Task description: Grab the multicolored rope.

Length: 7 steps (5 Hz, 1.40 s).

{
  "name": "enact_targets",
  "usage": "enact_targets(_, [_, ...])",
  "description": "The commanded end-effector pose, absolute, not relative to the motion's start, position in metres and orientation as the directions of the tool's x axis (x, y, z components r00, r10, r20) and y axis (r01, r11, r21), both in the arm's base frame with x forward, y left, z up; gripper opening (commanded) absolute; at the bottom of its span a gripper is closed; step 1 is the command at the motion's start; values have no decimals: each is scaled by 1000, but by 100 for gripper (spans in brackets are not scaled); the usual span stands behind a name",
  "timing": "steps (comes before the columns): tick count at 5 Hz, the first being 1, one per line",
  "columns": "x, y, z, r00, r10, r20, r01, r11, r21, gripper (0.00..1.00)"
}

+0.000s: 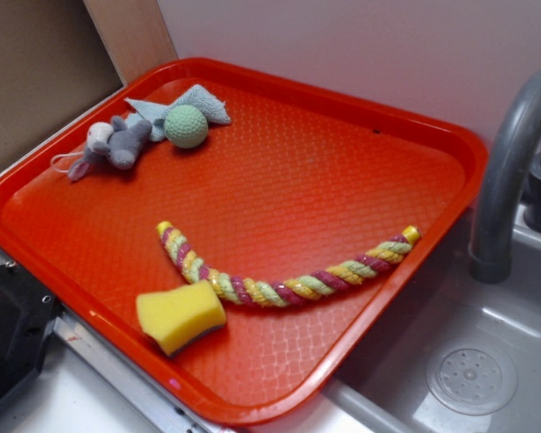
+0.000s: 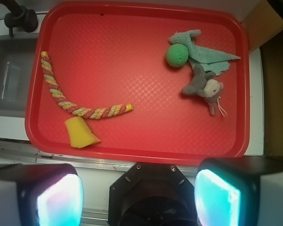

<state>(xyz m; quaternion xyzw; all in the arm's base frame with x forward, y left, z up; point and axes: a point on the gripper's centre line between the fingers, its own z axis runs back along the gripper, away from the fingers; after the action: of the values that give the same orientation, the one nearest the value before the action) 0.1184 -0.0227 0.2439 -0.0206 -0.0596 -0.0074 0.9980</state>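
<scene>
In the wrist view the gripper point(image 2: 139, 193) hangs at the bottom of the frame, well short of the tray, its two fingers point(image 2: 56, 197) spread wide with nothing between them. The single red tray point(image 1: 406, 298) holds five things. Nearest lie one yellow sponge point(image 1: 180, 315) and one multicolored rope point(image 1: 288, 287), a shallow arc across the tray's lower half, its left part touching the sponge. Farther back, in the upper left of the exterior view, sit one grey plush mouse point(image 1: 117, 142), one green ball point(image 1: 187, 125) and one pale teal cloth point(image 1: 203, 102).
</scene>
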Motion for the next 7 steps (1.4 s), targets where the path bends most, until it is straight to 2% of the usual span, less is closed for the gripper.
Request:
enact_targets(1, [118, -23, 244, 993, -12, 119, 17, 999, -40, 100])
enact_targets(2, [131, -32, 230, 985, -99, 140, 112, 990, -84, 100])
enact_targets(3, [151, -49, 213, 964, -184, 192, 199, 978, -64, 100])
enact_targets(4, [170, -74, 193, 934, -281, 220, 304, 950, -74, 100])
enact_targets(5, [184, -114, 168, 889, -412, 197, 435, 896, -87, 100])
enact_targets(7, [192, -160, 120, 826, -553, 108, 559, 828, -40, 100])
